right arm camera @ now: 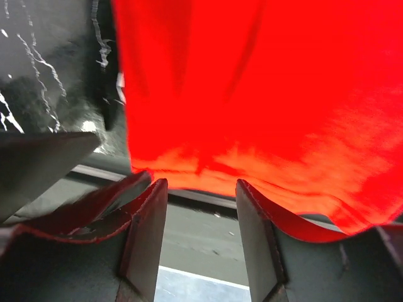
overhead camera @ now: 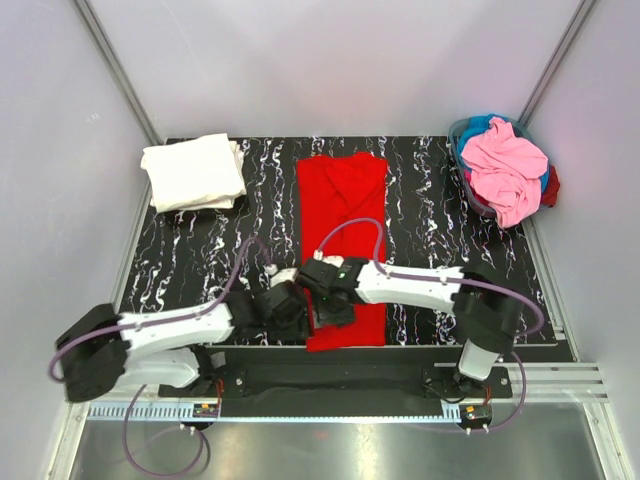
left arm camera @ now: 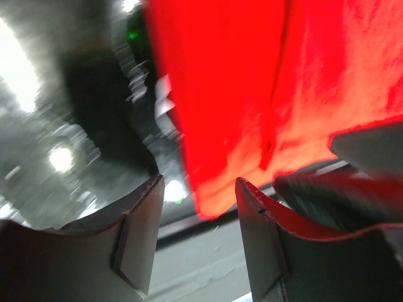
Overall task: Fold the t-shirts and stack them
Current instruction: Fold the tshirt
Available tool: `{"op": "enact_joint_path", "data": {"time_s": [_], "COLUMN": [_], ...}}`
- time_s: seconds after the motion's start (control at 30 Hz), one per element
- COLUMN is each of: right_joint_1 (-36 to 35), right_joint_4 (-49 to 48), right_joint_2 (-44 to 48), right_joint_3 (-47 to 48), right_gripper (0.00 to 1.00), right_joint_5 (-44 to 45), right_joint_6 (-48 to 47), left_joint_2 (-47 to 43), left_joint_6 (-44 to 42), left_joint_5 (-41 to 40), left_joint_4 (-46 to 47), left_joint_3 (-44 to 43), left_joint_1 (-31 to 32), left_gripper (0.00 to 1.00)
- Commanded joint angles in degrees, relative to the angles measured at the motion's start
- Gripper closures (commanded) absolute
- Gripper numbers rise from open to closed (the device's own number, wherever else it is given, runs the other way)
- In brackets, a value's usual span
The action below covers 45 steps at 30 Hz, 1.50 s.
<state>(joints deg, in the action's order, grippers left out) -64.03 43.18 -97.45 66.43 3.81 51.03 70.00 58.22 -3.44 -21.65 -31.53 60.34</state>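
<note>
A red t-shirt (overhead camera: 345, 200), folded into a long strip, lies flat down the middle of the black marbled table (overhead camera: 430, 200). Both grippers hover over its near left part, close together. My left gripper (overhead camera: 296, 310) is open and empty; in the left wrist view (left arm camera: 198, 185) the shirt's near left corner (left arm camera: 214, 195) lies just past the fingertips. My right gripper (overhead camera: 333, 306) is open and empty; in the right wrist view (right arm camera: 198, 185) the shirt's near hem (right arm camera: 252, 170) runs just past the fingertips. Nothing sits between either pair of jaws.
A stack of folded white shirts (overhead camera: 195, 172) lies at the table's back left. A basket (overhead camera: 468, 185) at the back right holds crumpled pink and blue clothes (overhead camera: 505, 165). The table's near edge (right arm camera: 208, 198) is right below the hem.
</note>
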Motion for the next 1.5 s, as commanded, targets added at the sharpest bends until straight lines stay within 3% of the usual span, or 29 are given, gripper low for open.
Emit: {"op": "enact_joint_path", "data": {"time_s": [0.0,0.13,0.33,0.53,0.9,0.97,1.2,1.47], "right_joint_1": [-1.4,-1.5,-1.8,-2.2,-2.5,-2.6,-2.6,-2.5], "right_joint_4": [0.6,3.6,2.0,3.0,7.1,7.2,9.5,20.0], "right_joint_2": [-4.3,-7.2,-9.6,-9.7,-4.0,-2.8,3.3,22.8], "right_joint_3": [4.1,6.1,5.4,5.5,6.2,5.6,3.4,-6.4], "right_gripper": [0.46,0.47,0.53,0.74,0.88,1.0,1.0,1.0], "right_joint_5": [2.9,5.8,4.6,5.8,8.9,9.1,13.0,20.9], "right_joint_6": [1.9,2.3,3.0,3.6,4.6,4.7,6.7,20.3], "left_joint_2": [-9.2,-16.6,-11.9,-11.2,-8.5,-8.6,-5.7,1.7], "left_joint_6": [5.1,6.1,4.5,4.0,3.4,3.5,3.2,1.8], "left_joint_5": [-7.1,-7.8,-6.8,-6.4,-6.1,-6.1,-4.6,-3.9], "left_joint_4": [-3.4,-2.7,-0.9,0.2,0.0,0.2,4.0,4.7], "left_joint_3": [4.2,7.4,6.1,6.4,4.5,4.4,3.3,-0.8], "left_joint_1": [0.1,0.1,0.1,0.1,0.1,0.2,0.9,2.1], "left_gripper": [0.44,0.42,0.42,0.42,0.45,0.45,0.44,0.44]}}
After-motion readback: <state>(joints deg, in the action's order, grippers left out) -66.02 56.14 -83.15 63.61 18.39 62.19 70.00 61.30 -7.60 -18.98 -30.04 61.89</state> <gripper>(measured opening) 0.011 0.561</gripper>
